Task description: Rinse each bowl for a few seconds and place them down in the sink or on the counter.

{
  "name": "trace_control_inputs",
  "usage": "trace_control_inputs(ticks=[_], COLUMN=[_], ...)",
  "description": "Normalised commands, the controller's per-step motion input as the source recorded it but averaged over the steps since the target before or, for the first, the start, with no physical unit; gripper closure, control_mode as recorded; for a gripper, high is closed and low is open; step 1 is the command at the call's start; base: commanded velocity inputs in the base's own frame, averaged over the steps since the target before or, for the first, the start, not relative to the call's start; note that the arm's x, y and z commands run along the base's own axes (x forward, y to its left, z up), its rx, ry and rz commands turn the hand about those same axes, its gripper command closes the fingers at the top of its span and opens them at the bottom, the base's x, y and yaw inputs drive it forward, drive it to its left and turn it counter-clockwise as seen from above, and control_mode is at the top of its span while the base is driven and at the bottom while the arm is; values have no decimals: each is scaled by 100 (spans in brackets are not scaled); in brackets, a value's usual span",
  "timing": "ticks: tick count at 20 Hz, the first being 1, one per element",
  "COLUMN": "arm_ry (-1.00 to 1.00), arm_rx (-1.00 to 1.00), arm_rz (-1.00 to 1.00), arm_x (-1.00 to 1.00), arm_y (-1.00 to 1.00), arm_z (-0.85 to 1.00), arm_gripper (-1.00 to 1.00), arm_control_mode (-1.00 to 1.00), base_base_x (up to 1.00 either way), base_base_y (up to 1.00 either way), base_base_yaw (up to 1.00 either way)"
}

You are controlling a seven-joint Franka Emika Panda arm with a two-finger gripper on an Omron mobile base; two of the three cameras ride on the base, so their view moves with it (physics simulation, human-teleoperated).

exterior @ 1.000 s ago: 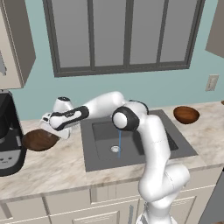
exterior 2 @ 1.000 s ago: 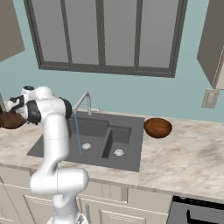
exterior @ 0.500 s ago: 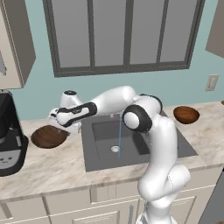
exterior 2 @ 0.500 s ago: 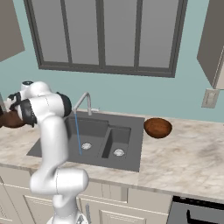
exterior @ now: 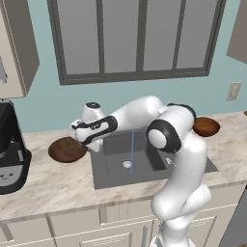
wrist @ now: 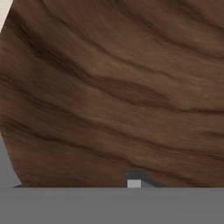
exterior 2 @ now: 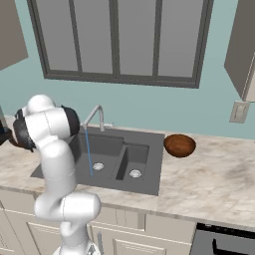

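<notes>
One bowl (exterior: 67,149) (exterior: 206,126) on counter (exterior: 48,185) (right of sink (exterior: 144,161)); dark bowl held in gripper.

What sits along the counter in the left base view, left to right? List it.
coffee machine → sink → reddish bowl

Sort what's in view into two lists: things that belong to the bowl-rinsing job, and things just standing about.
Belongs to the job:
- dark bowl left of the sink
- reddish bowl right of the sink
- sink
- faucet, water running
- counter
- gripper at the dark bowl's rim

Just standing about:
- coffee machine
- wall outlet
- window
</notes>
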Motion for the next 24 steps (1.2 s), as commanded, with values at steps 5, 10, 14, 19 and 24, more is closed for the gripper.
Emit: trace_control_inputs(ticks=[5,10,14,19,24], arm_ry=[1,5,8,10,11], arm_rx=[6,8,8,3,1], arm_rz=[-34,-34,-35,-37,-40], arm_x=[-4,-14,-18,-21,-14], arm_y=[-38,-29,-18,-5,0], arm_z=[21,31,23,8,2], arm_gripper=[100,100,100,100,100], arm_control_mode=[-100,-100,-100,-100,-100], base_base_x=[0,0,0,0,0], base_base_y=[0,0,0,0,0], base_base_yaw=[0,0,0,0,0])
